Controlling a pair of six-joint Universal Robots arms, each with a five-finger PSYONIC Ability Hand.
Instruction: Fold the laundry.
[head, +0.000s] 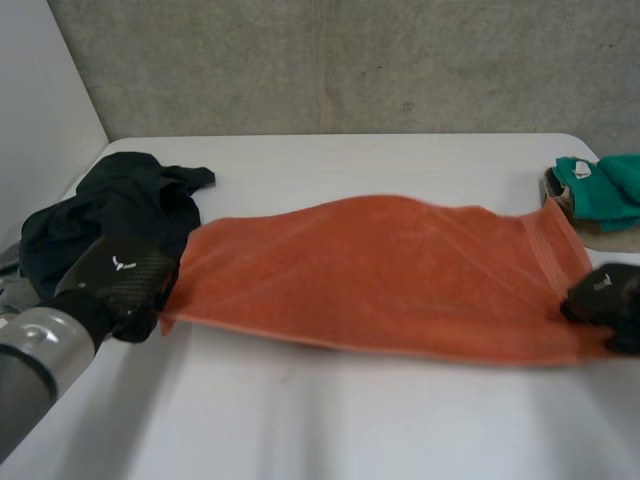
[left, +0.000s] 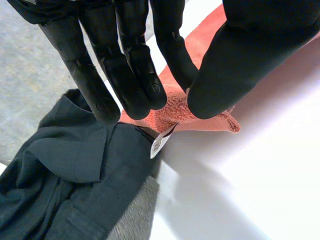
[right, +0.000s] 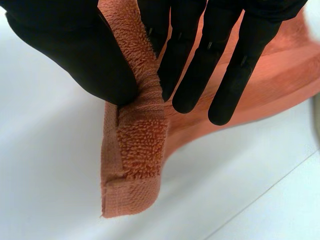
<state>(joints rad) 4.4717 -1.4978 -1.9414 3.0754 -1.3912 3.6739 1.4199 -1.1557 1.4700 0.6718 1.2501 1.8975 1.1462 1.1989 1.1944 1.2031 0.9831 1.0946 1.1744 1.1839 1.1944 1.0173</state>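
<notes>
Two robot hands, one towel, several other pieces of laundry. The left robot hand (head: 120, 285) ends a grey arm that enters from 8 o'clock. It pinches the towel (head: 380, 275) at its near left corner, between straight fingers (left: 135, 75) and thumb. One white label (left: 161, 142) sits just beside that corner. The right robot hand (head: 610, 300), at 3 o'clock of the towel, pinches the hem of the right end between thumb and straight fingers (right: 200, 65), and the towel's corner hangs past the thumb. The orange towel is spread crosswise between the two hands over the white tabletop (head: 350, 420). One dark garment (head: 110, 215) lies crumpled at 10 o'clock of the towel, touching the left robot hand. One green cloth (head: 610, 190) lies at 2 o'clock, just beside the towel's far right corner.
</notes>
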